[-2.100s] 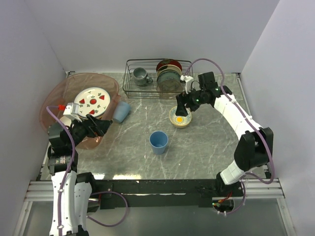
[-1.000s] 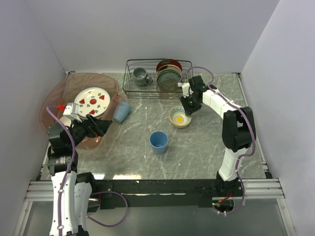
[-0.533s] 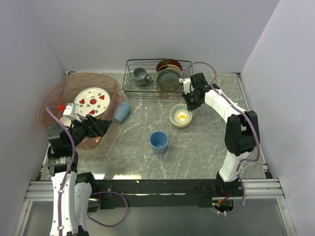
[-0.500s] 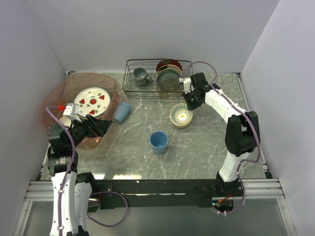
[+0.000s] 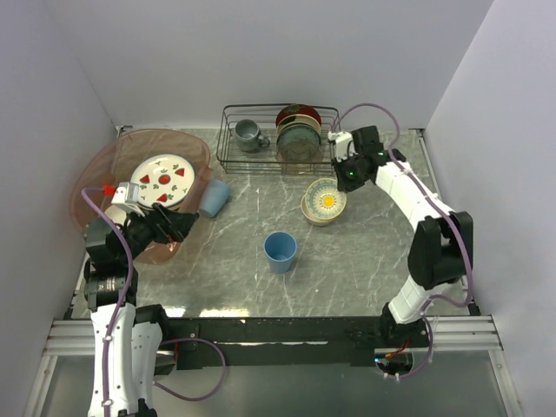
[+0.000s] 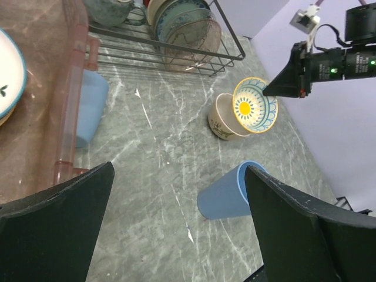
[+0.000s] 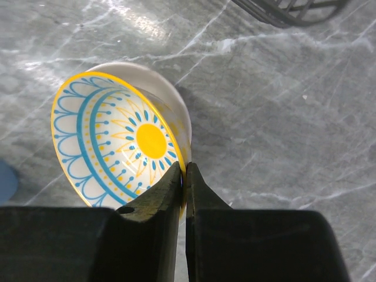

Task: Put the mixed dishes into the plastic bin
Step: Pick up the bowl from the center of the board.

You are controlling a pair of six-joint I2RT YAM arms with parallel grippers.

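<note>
Table [image 5: 373, 261]: grey marbled top, both arms at its near edge.

Plastic bin [image 5: 102, 161]: translucent pinkish-red, in the far-left corner of the table. White strawberry plate [image 5: 163, 181] lies inside it, tilted against the contents.

Wire rack [image 5: 233, 161]: black, middle of the far edge. It holds upright plates [image 5: 298, 135] and a grey mug [image 5: 249, 133].

Patterned bowl [image 7: 117, 141]: yellow rim, blue arcs, yellow centre. It is right of centre, near the rack, and tipped steeply on edge over the cream bowl [image 6: 220, 117]. The cream bowl sits on the table beneath it. Cannot tell whether the two bowls touch.

Standing cup [image 5: 280, 250]: light blue, mouth up, table centre, well apart from the bowls.

Lying cup [image 5: 215, 195]: light blue, on its side outside the bin and against the bin's right wall.

Right gripper [image 7: 183, 170]: jaws clamped on the patterned bowl's rim, one finger on each face.

Left gripper [image 5: 180, 223]: at the bin's near-right rim, jaws wide apart, nothing between them.
</note>
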